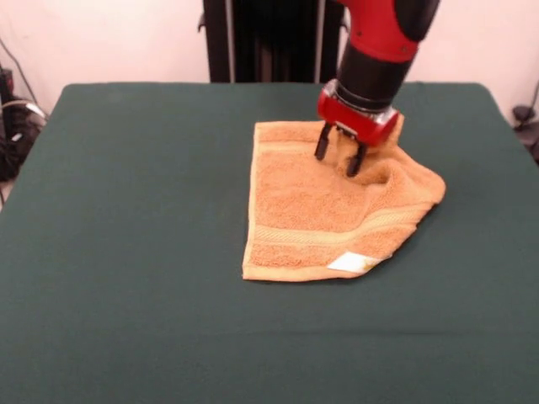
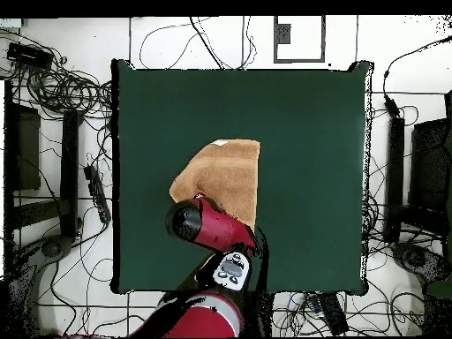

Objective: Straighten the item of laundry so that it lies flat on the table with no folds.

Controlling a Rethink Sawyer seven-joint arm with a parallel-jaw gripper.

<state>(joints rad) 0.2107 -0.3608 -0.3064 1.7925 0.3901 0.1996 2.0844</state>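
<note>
A: Where is the orange-tan terry towel point(image 1: 324, 206) now, relative to the green felt table point(image 1: 126, 210)?

B: In the front view it lies a little to the picture's right of the table's middle, in the half nearer the pedestal. One side edge, toward the picture's left, is straight and flat. The other side is bunched up into a rounded fold, and the corner with the white care tag point(image 1: 352, 263) looks turned in.

A: And the gripper point(image 1: 338, 155), where is it relative to the towel?

B: It stands directly over the towel's far part, near the edge closest to the pedestal, beside the raised fold. The two dark fingers point(image 1: 322, 142) are spread apart, with a gap between them, and their tips are at the cloth. I cannot tell if they pinch any cloth yet; nothing seems lifted.

A: So which way must the cloth go?

B: I judge that the extra cloth lies from the gripper toward the picture's right and toward the camera. The fold runs along that side, from the far edge to the tag corner. To flatten it, a pull outward, away from the straight edge, seems needed.

A: Any risk?

B: The whole towel may slide instead of unfolding.
</note>
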